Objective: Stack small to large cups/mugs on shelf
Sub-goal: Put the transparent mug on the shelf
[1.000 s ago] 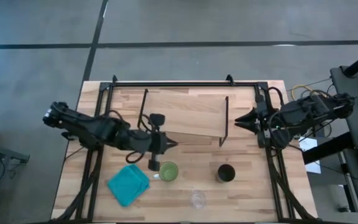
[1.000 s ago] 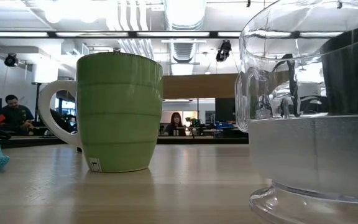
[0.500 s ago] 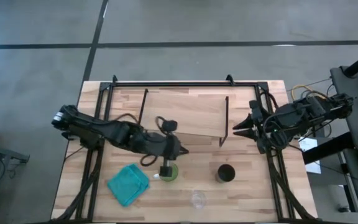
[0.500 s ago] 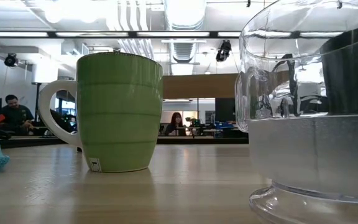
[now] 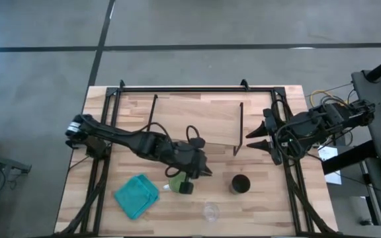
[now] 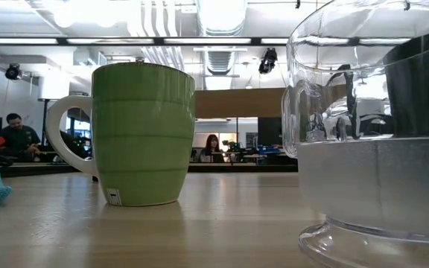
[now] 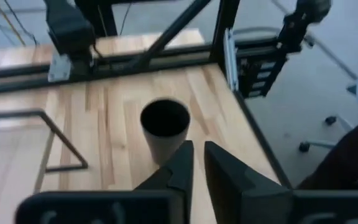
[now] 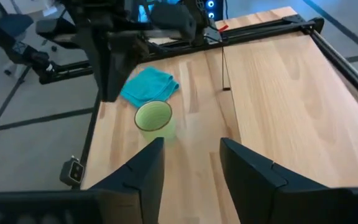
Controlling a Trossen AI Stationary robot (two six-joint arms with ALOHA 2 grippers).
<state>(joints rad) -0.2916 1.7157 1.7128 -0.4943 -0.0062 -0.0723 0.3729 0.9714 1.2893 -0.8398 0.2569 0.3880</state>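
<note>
- Lower left of the overhead frame: a teal cloth (image 5: pixel 137 196) lies on the table (image 5: pixel 270 211), well apart from the shelf (image 5: pixel 197 119) at upper centre, whose board carries nothing.
- Centre: the left tool (image 5: pixel 207 173) hangs directly above the green mug (image 5: pixel 178 183), its fingers (image 7: pixel 179 163) nearly together and gripping nothing. The wrist view shows it pointing toward the black cup (image 5: pixel 241 184).
- Lower centre: the small glass cup (image 5: pixel 211 211) stands alone near the table's front edge, untouched.
- Right of centre: the black cup stands upright just in front of the shelf's right leg.
- Far right: the right tool (image 5: pixel 257 135) waits beside the shelf with fingers partly open, empty.
- Risk, as judged: with its fingers so close, the left tool could knock the black cup over, or its arm could clip the green mug beneath it.
</note>
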